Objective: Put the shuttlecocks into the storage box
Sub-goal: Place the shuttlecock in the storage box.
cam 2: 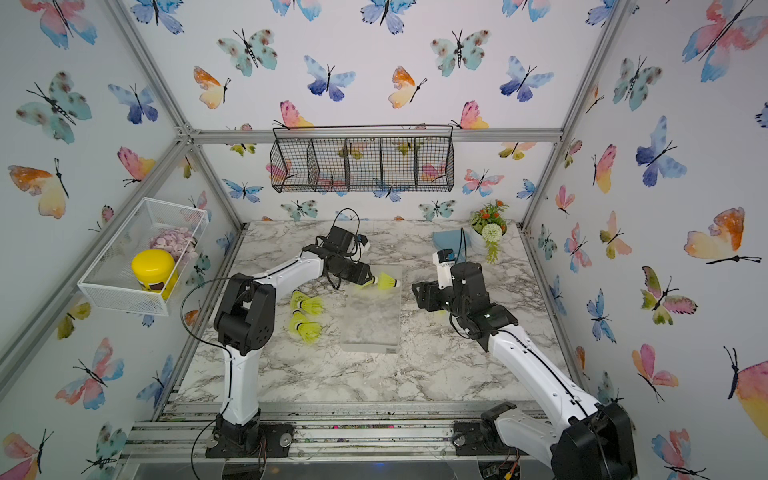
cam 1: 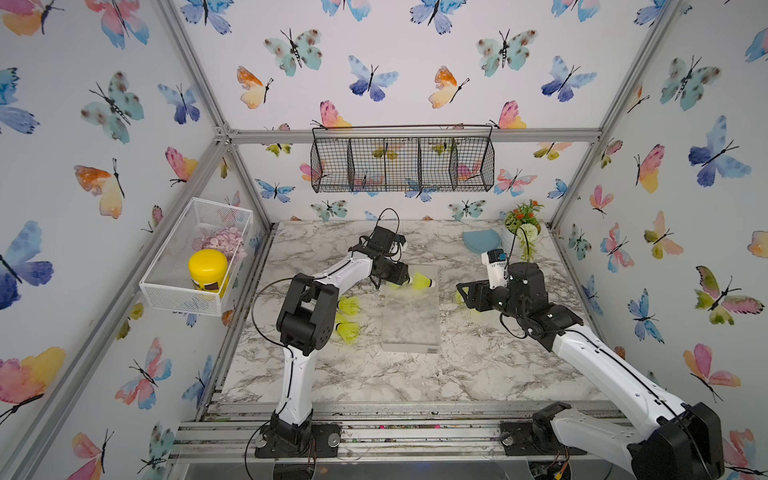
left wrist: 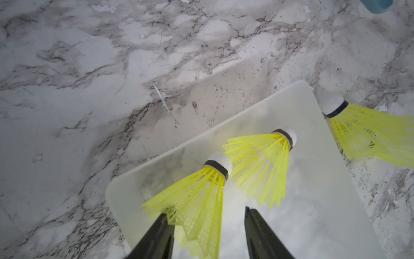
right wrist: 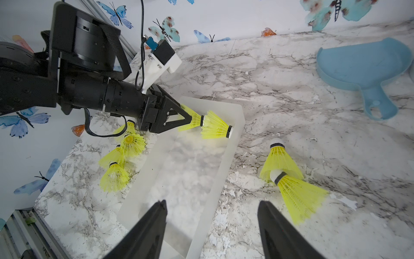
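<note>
A marble-patterned table (cam 1: 332,374) fills the lower half of both top views, with two white-and-black arms reaching in from the bottom edge. The left arm (cam 1: 345,270) stretches to the upper end of a clear, shallow box (cam 1: 411,328) at the centre of the frame. The right arm (cam 1: 602,365) angles in from the lower right and hangs just right of that box.

The left gripper (left wrist: 206,212) stands with its jaws spread over the box's upper end. A yellow shuttlecock (left wrist: 197,197) lies loose between them, its skirt against one finger (left wrist: 161,233) and clear of the other. Its nose meets the skirt of a second shuttlecock (left wrist: 262,163), which lies inside the box by its upper right corner. The right gripper (right wrist: 212,202) is likewise open and empty.

A cluster of shuttlecocks (cam 2: 309,306) waits on the table just left of the box. A pair (right wrist: 291,188) sits to its right, largely hidden beneath the right gripper in the top views.

The danger lies in the retreat: the lattice skirt may catch on the finger it touches and be dragged back over the low wall. A nudge could also slide so light a box or roll the corner shuttlecock out. The two arms, working this close together, also risk a knock.
</note>
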`<action>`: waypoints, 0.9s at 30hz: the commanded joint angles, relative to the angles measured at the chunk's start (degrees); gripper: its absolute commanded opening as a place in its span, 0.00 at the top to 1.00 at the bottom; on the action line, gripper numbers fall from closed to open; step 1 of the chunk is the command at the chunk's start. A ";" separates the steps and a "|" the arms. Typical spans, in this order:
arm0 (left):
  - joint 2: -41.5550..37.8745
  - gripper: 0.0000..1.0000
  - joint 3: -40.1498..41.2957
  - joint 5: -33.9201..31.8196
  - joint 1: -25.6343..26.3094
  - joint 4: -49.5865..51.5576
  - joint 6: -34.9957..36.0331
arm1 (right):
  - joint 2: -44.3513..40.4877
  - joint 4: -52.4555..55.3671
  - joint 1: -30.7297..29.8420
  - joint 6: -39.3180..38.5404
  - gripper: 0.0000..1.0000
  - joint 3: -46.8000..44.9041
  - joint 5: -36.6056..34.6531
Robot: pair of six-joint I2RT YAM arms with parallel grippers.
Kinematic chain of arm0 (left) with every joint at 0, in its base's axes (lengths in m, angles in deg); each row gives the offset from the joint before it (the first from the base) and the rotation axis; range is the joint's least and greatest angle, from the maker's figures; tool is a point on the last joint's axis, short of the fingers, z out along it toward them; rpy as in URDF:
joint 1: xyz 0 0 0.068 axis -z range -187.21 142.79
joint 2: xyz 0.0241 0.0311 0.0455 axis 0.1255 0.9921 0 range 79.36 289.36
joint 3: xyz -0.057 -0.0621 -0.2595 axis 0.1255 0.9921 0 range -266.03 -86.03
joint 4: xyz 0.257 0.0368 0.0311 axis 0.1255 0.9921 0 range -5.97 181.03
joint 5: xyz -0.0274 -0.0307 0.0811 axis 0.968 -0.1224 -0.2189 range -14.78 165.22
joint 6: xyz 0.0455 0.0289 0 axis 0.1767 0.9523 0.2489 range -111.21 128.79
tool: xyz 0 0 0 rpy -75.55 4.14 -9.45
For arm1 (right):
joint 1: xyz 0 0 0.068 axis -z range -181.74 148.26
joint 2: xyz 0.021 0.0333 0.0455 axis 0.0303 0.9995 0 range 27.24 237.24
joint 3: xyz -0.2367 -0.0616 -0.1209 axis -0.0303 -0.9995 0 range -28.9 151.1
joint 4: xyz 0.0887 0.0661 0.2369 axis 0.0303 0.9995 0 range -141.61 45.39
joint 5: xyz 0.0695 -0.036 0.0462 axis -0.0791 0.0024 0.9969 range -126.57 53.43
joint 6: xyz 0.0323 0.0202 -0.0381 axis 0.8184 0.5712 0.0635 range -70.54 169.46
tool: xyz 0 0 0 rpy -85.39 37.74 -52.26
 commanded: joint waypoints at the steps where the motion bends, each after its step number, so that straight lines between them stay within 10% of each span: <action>1: 1.25 0.45 -1.31 -1.78 -0.22 0.19 0.17 | -0.10 0.58 -0.25 -0.16 0.29 -1.01 0.31; 27: -12.19 0.33 2.92 -6.47 0.54 1.86 -1.12 | 3.76 1.19 -0.02 0.39 0.27 -0.57 -7.41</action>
